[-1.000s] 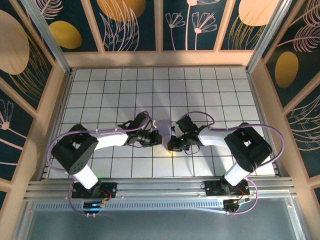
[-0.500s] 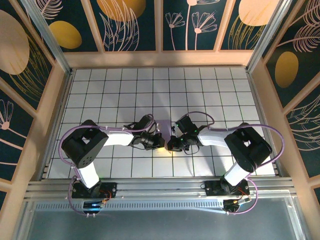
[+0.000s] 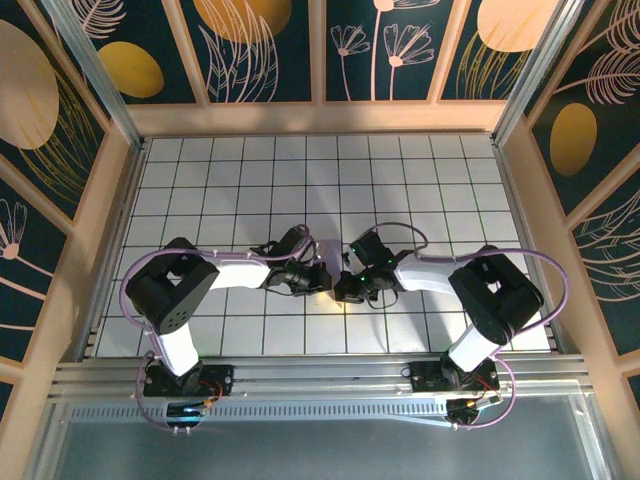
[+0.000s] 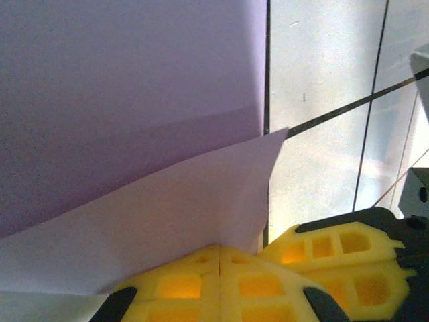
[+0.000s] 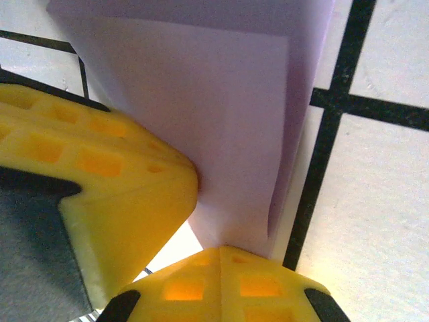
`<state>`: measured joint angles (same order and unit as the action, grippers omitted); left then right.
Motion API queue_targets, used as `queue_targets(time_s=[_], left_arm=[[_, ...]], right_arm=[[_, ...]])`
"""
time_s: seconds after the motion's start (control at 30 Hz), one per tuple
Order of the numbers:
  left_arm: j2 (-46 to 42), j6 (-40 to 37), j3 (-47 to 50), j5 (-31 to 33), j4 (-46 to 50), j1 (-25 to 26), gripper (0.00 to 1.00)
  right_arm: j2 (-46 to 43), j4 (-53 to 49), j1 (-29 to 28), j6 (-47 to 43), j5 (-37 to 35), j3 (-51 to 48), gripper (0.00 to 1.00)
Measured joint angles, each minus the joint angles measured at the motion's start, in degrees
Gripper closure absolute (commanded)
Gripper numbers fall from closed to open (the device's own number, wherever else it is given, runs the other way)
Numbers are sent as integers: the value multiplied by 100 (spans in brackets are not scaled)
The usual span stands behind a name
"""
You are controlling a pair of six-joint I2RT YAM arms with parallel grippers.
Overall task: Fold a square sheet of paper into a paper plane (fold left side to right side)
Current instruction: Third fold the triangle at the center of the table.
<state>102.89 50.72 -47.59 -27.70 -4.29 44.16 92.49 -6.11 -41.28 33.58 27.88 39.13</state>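
I have the square sheet of paper (image 4: pixel 127 94) pinched from both sides. My left gripper (image 4: pixel 220 258) is closed right down, pad against pad, on the slanting folded edge of a lifted flap. My right gripper (image 5: pixel 221 258) is closed just as tightly on the sheet's near edge, where the paper narrows to a point.

From above, the sheet (image 3: pixel 329 254) shows as a narrow pale strip on the white tiles (image 3: pixel 400 190). The left gripper (image 3: pixel 318 281) touches its left side and the right gripper (image 3: pixel 346 287) its right, so close together that one of the left arm's yellow fingers (image 5: pixel 87 161) sits just left of the sheet in my right wrist view.

I judge the left-to-right fold to be under way but not finished. The paper is doubled over, one layer lying flat and another raised above it, and the bend looks rounded — not a pressed crease. I cannot tell whether the edges line up. Flattening this fold is left to do, and so is everything after it — I can see no wings.
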Motion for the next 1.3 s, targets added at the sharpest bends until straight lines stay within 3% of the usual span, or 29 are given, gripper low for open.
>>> queue_targets(time_s=[0.6, 1.3], left_arm=[[105, -50, -103, -39, 160, -157, 97], [103, -730, -116, -122, 280, -1333, 95]], right_arm=[[70, -205, -46, -20, -144, 166, 100], [133, 20, -63, -20, -372, 221, 100]])
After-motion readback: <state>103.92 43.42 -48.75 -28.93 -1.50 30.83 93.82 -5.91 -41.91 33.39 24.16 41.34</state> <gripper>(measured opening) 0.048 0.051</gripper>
